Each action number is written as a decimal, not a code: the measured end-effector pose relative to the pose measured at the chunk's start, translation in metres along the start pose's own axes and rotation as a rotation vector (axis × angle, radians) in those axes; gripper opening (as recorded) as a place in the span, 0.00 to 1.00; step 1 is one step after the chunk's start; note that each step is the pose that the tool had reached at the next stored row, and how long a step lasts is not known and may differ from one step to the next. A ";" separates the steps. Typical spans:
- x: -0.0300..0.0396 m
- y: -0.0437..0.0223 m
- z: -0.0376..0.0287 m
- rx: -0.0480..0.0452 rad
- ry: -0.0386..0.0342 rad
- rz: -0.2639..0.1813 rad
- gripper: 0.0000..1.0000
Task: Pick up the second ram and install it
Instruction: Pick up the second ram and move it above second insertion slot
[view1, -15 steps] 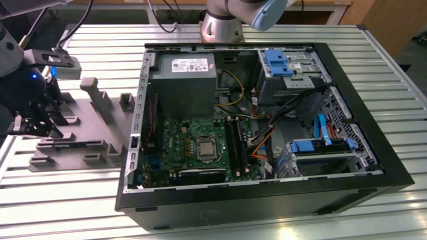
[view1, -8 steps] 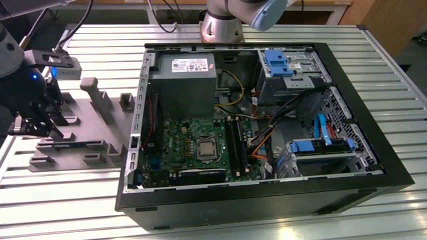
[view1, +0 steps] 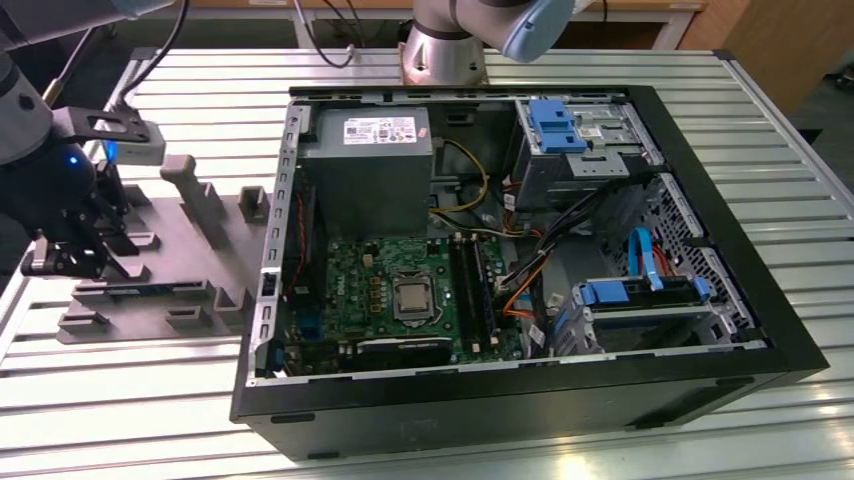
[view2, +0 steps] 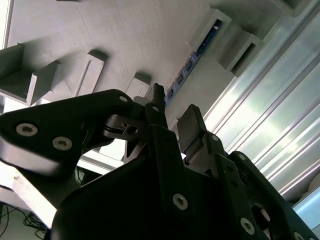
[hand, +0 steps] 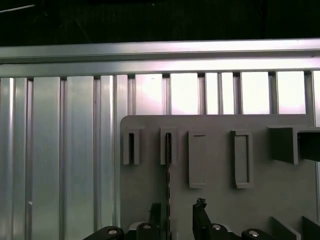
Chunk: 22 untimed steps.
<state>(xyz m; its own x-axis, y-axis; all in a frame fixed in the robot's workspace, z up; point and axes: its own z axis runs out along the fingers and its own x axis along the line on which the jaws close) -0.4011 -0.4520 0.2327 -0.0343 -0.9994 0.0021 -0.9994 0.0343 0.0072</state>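
Observation:
The second ram (hand: 168, 172) stands on edge in a slotted holder of the grey fixture plate (hand: 215, 210), a thin dark strip seen edge-on. In the second wrist view the ram (view2: 192, 60) is a blue-green strip between two grey blocks. My gripper (hand: 177, 212) is low over one end of it, open, its black fingers (hand: 200, 207) on either side of the strip and not touching it. In the exterior view the gripper (view1: 60, 258) hangs over the plate's left part, near the ram (view1: 138, 290). The open computer case (view1: 521, 400) holds the green motherboard (view1: 367, 270) with long black slots (view1: 467, 290).
Grey upright blocks (view1: 200, 200) and empty holders (hand: 241, 157) stand on the fixture plate around the gripper. The ribbed metal table (view1: 134, 400) carries both plate and case. Inside the case are a power supply (view1: 367, 165), drive bays (view1: 581, 140) and loose cables (view1: 527, 275).

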 end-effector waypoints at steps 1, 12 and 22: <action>0.0001 0.0002 0.0018 -0.0013 0.0001 0.000 0.38; 0.0014 0.0027 0.0203 -0.0087 0.0004 -0.003 0.38; 0.0030 0.0032 0.0358 -0.0086 0.0005 -0.015 0.38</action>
<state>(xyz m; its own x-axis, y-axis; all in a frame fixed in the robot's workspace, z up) -0.4047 -0.4549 0.1969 -0.0194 -0.9998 0.0024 -0.9997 0.0194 0.0159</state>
